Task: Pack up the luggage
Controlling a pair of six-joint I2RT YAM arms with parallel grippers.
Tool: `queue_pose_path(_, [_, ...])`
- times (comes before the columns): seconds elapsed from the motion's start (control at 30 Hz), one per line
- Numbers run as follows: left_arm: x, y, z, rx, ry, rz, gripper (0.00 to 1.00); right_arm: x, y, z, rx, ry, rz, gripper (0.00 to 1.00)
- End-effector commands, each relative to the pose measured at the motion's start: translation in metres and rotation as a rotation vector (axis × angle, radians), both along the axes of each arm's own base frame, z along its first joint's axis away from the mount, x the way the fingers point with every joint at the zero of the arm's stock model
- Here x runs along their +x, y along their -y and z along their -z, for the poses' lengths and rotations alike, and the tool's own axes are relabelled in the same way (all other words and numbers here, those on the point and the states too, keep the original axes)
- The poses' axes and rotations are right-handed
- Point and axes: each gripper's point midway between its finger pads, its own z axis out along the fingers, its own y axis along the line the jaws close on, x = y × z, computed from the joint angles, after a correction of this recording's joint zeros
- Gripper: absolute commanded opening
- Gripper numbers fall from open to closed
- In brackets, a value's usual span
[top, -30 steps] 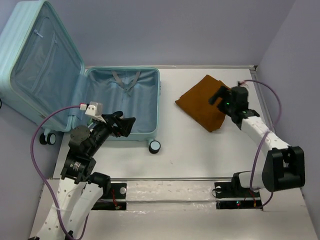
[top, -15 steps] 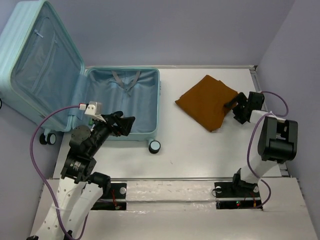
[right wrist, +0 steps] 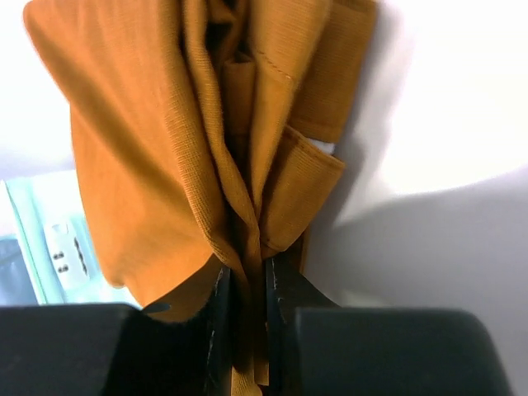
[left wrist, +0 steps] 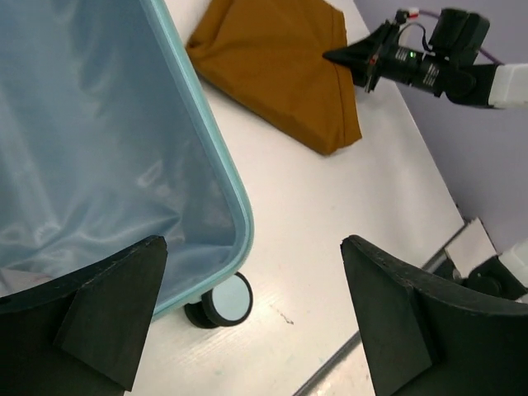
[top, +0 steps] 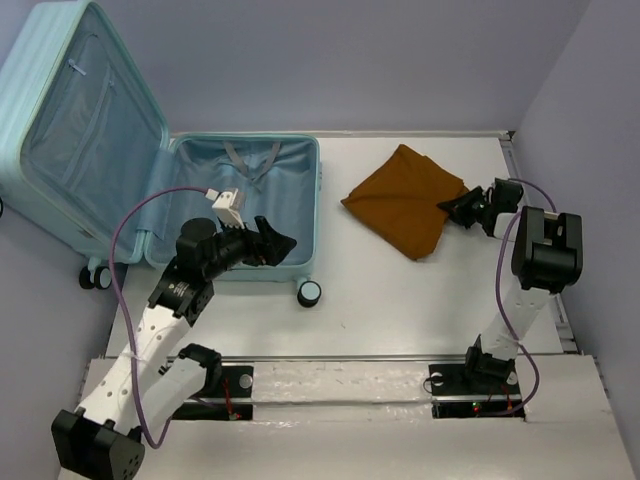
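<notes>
Looking at the luggage (top: 272, 195) lying wide open on the left side of the tabletop (top: 400, 310): base flat, lid propped up and tilting back to the left, light blue lining showing in both halves. Spotting one spinner wheel (top: 309, 292) poking out at the base's near right corner.

Noticing a rust-orange folded cloth (top: 405, 205) sitting on the tabletop to the right of the case, apart from it and not inside yet.

Seeing the right jaws, out on the end of the right arm (top: 540, 250), pinching tight on a bunched fold at the cloth's right edge. Getting a clear look in the wrist view, fabric squeezed right between the fingers (right wrist: 82, 346).

Finding the left jaws spread wide and gripping nothing at all, hanging over that near right corner of the base, with the left arm (top: 190, 260) reaching in from the near left.
</notes>
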Motion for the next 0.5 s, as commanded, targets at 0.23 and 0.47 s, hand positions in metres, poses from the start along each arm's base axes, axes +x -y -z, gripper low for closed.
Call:
queue_pose_path(0.23, [-0.022,0.131,-0.060,0.056,0.043,0.286,0.99,-0.117,0.015,-0.013,-0.236,-0.005,0.057,0.07])
queue_pose_path(0.47, [0.039,0.216,0.016,0.407,-0.101,0.284,0.99,-0.146,0.024,-0.034,-0.365,0.025,0.068,0.07])
